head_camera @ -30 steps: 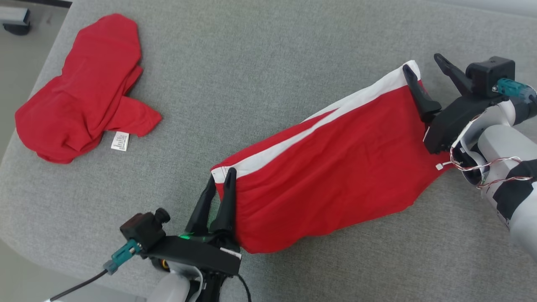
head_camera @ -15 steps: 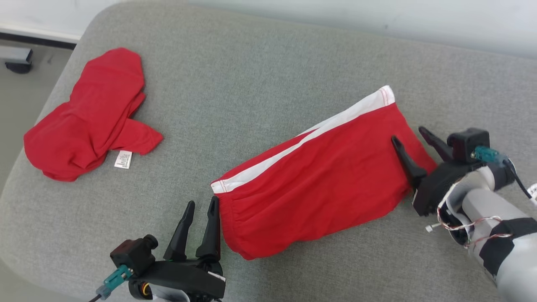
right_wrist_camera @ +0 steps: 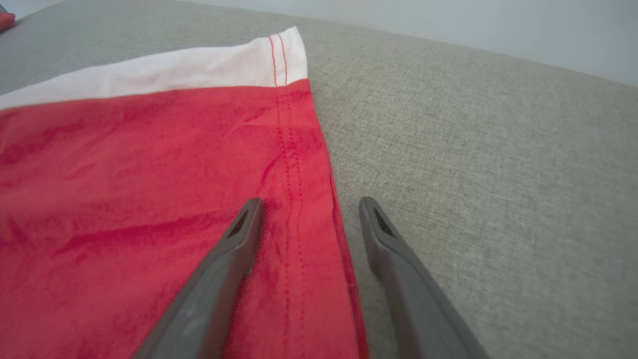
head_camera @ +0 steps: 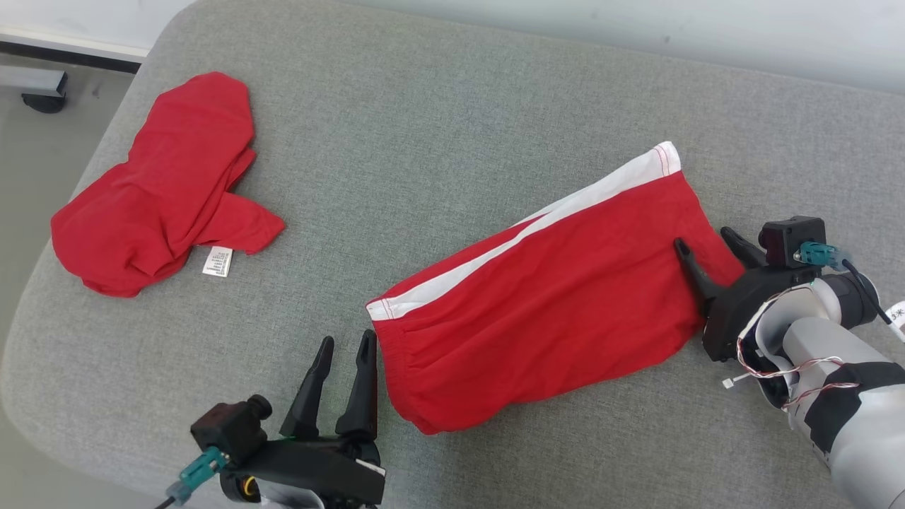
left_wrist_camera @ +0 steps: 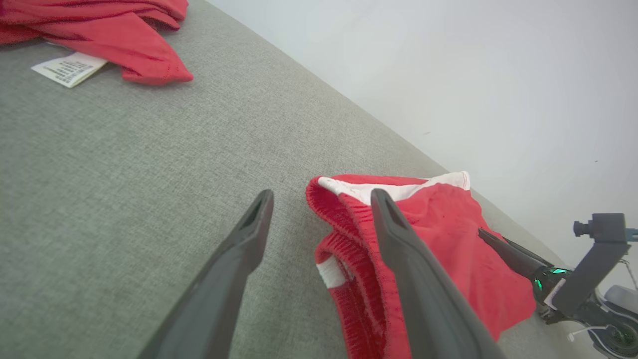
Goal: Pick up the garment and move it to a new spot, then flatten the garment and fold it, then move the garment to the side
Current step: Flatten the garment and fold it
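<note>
Left end effector (head_camera: 347,338) released shorts (head_camera: 544,311), now wide beside them; right end effector (head_camera: 703,237) wide too.

Grey cushion (head_camera: 424,127), red heap (head_camera: 159,191) — white label (head_camera: 218,261)

The print on the white label (head_camera: 218,261) of the crumpled red garment (head_camera: 162,191) near the cushion's (head_camera: 438,127) far left corner is too small to read. My right wrist view cuts the shorts (right_wrist_camera: 124,199) at its left and bottom edges. Whether my right gripper's (head_camera: 703,237) fingers touch the cloth, I cannot tell. The base of my left gripper (head_camera: 347,338) drops off the head view's bottom edge.
</note>
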Motion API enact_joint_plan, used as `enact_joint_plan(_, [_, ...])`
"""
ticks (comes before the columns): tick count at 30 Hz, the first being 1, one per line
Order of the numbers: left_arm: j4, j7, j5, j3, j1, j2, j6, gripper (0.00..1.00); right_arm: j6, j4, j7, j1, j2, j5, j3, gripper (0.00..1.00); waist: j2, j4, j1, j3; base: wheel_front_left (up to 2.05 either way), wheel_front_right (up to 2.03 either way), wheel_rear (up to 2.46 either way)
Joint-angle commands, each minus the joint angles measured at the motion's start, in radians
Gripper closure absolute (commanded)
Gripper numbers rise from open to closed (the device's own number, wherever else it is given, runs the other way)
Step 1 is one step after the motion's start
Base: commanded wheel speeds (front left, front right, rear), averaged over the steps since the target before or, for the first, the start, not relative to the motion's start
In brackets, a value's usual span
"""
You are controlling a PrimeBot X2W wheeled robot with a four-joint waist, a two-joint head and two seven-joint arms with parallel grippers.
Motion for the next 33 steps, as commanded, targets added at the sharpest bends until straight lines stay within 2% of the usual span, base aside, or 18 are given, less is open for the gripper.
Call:
enact_joint_plan(1, [-0.013,-0.003,0.008,0.008,-0.001,0.001,0.002,0.00,-0.003,0.014,0.035,0.039,0.018,0.011,0.023,0.97,0.0002,0.001,0.0002,0.002,0.00,0.00,0.00])
enact_joint_plan(2, [-0.023,-0.003,0.009,0.015,-0.003,0.001,0.002,0.00,-0.002,0.007,0.042,0.045,0.020,0.020,0.030,1.00,0.0002,-0.001,0.0002,0.001,0.00,0.00,0.00])
enact_joint_plan(13, [-0.018,-0.003,0.037,0.028,0.022,0.001,0.002,0.00,-0.003,0.030,-0.030,0.070,0.014,0.120,-0.017,1.00,0.0002,-0.072,0.0002,-0.059,0.00,0.00,0.00])
enact_joint_plan(23, [-0.002,-0.003,0.069,0.043,0.059,0.001,0.002,0.00,-0.003,0.000,-0.054,0.189,0.045,0.214,-0.123,1.00,0.0002,-0.160,0.0002,-0.150,0.00,0.00,0.00])
enact_joint_plan(33, [-0.006,-0.003,0.098,0.061,0.095,0.001,0.002,0.00,-0.003,-0.064,-0.056,0.295,0.061,0.174,-0.206,1.00,0.0002,-0.233,0.0002,-0.183,0.00,0.00,0.00])
